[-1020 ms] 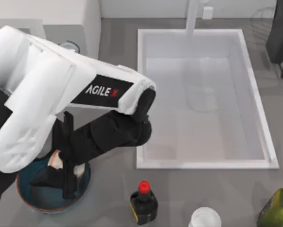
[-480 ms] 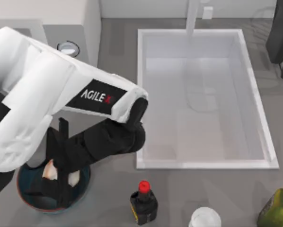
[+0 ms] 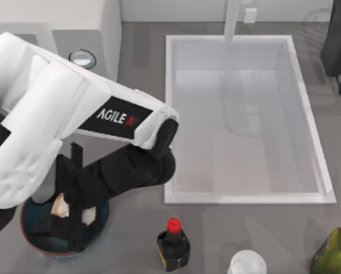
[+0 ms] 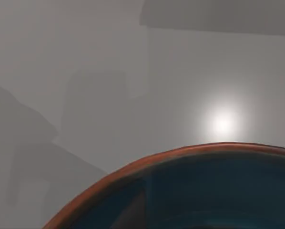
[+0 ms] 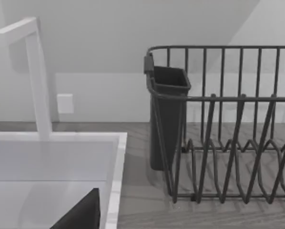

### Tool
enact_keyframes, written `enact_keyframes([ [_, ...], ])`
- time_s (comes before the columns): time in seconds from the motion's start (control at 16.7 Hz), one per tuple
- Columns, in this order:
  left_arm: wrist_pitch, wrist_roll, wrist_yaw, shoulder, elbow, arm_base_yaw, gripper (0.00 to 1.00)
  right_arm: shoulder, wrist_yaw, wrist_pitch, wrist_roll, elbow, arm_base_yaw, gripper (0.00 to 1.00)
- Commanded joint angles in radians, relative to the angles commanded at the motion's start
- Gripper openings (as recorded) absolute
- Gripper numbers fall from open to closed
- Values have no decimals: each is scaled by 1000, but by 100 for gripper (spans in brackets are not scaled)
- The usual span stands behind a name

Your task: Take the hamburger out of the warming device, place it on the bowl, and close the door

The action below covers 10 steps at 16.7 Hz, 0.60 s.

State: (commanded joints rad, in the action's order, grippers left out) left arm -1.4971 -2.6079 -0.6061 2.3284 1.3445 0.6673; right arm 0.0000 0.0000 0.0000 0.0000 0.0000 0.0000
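Teal inside and reddish-brown at the rim, the bowl [image 3: 31, 240] sat on the grey worktop [image 3: 130, 228], and everything else is placed from it. The left gripper [image 3: 72, 212] hung directly over the bowl, its dark fingers [image 3: 76, 228] closed on the hamburger [image 3: 61, 205], whose pale, orange-patched bun showed on both sides of them. Whether the hamburger already touched the bowl's floor could not be told. The left wrist view showed the bowl's rim [image 4: 133, 167] very close below the camera.

Beyond the bowl, toward the back wall, stood the white warming device [image 3: 85, 23], one silver-rimmed knob [image 3: 82, 57] visible past the arm. To the bowl's right were a red-capped dark bottle [image 3: 173, 245], and farther right the white sink [image 3: 247, 120].

By my judgement the placing step was in hand. Next would come spreading the fingers, lifting straight up without dragging the bun, then reaching to the door. The right gripper's state cannot be told; its wrist view faced a dish rack [image 5: 228, 143] beyond the sink.
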Motion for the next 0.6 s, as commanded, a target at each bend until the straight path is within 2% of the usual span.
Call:
enact_keyframes([
  [0.6,0,0,0,0,0,0,98,0,0,0,0,0,0,100],
])
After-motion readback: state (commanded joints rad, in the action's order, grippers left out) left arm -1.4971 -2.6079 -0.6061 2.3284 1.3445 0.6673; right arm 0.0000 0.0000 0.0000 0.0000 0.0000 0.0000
